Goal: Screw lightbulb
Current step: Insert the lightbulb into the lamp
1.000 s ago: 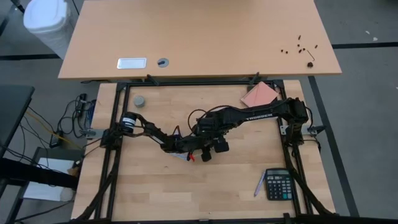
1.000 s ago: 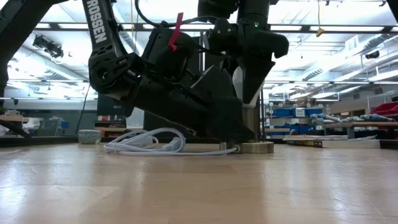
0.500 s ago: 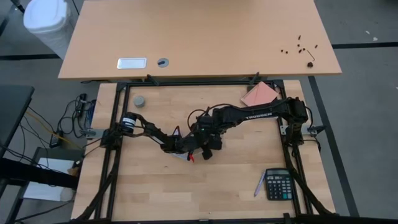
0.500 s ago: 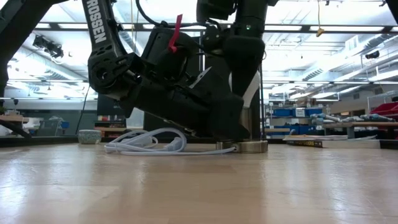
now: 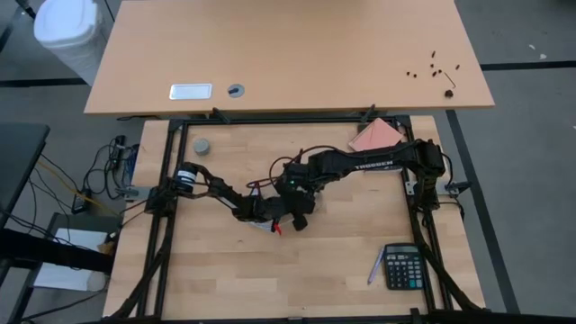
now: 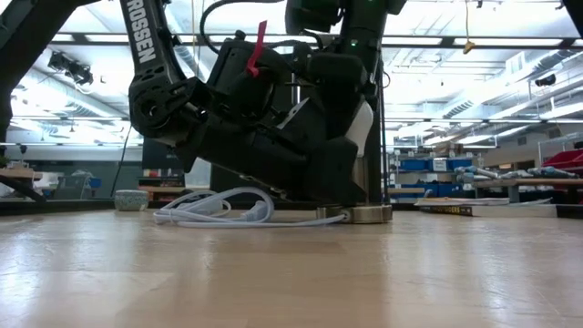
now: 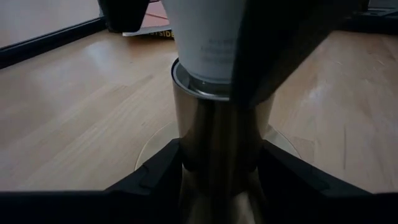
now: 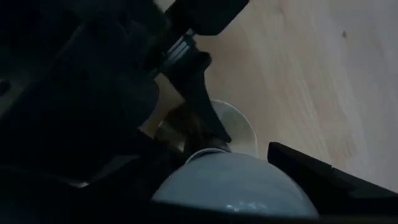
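bulb axis: lightbulb (image 7: 208,37) upright, base in metal socket (image 7: 217,134).
right gripper (image 8: 233,186): grasping lightbulb from above, frame centre.
left gripper (image 7: 217,168): clamps socket.

Dark right arm link (image 5: 373,166): white "TROSSEN", just legible.
Dark arm, low view (image 6: 144,36): white letters "ROSSEN".
White lightbulb (image 7: 208,37): print, unreadable.

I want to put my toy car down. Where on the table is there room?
Bare wood lies along the front edge, left of the calculator, and between the grey puck and pink pad. The middle is crowded: both pincers meet around the lightbulb.
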